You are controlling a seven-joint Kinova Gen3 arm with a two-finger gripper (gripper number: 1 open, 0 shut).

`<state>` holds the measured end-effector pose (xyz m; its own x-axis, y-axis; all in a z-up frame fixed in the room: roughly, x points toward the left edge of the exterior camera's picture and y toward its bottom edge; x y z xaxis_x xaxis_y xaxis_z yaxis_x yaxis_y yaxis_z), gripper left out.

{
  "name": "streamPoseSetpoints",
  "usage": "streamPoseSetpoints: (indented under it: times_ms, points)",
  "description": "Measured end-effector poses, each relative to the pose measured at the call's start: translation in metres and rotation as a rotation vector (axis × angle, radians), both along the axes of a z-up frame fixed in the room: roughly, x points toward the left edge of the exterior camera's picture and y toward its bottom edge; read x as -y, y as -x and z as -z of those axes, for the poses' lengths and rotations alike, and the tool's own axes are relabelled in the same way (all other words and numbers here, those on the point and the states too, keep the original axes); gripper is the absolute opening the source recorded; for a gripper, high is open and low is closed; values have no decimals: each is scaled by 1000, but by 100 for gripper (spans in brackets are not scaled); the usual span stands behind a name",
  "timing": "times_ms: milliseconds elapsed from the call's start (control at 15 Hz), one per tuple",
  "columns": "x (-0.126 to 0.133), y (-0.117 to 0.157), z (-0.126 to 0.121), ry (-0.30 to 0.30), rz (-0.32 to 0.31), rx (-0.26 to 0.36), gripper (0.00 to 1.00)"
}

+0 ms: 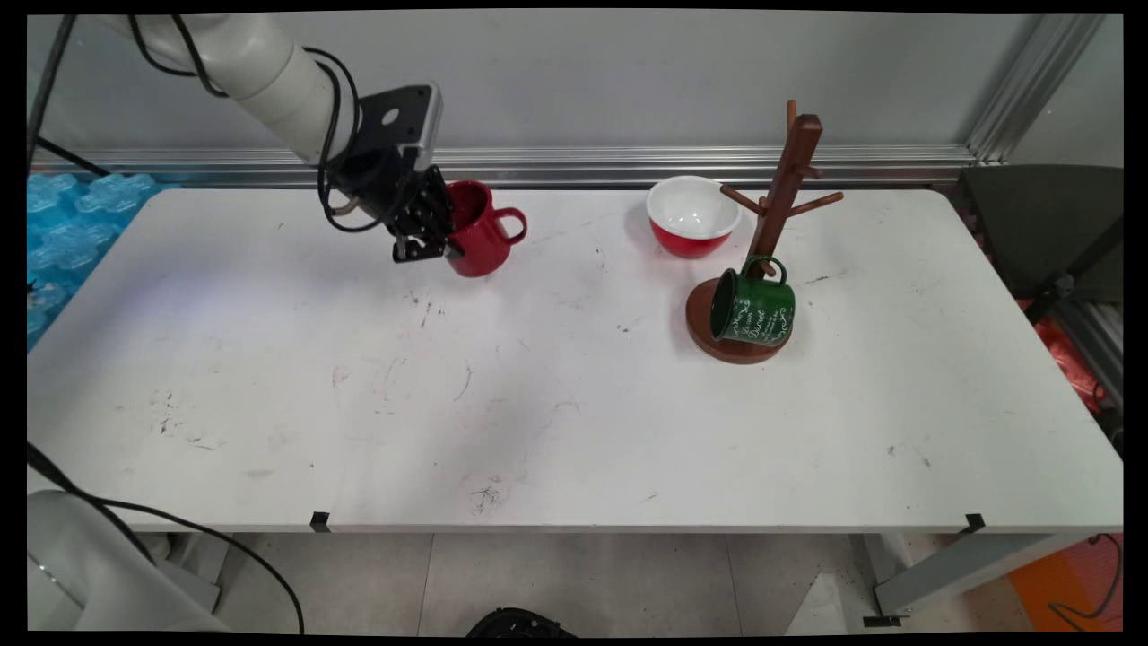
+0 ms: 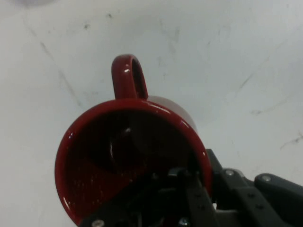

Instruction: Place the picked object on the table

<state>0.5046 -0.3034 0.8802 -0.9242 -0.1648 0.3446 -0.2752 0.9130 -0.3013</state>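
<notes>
A red mug (image 1: 480,235) with its handle to the right stands slightly tilted at the back left of the white table (image 1: 574,422). My gripper (image 1: 441,244) is shut on its left rim. In the hand view the red mug (image 2: 118,161) fills the lower middle with its handle pointing up, and my gripper (image 2: 195,172) has one finger inside the mug and the other outside the wall. I cannot tell whether the mug's base touches the table.
A wooden mug tree (image 1: 787,175) stands at the back right, with a green mug (image 1: 752,309) hanging by its handle low over the round base. A red bowl (image 1: 692,215), white inside, sits just left of it. Blue plastic (image 1: 63,224) lies beyond the left edge.
</notes>
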Motion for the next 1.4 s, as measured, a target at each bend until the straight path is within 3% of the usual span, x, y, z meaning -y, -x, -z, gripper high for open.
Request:
streamPoseSetpoints:
  times_ms: [467, 1400]
  points:
    - [6, 9, 25, -34, -30, 28, 0]
    - [13, 32, 46, -71, -114, 30, 0]
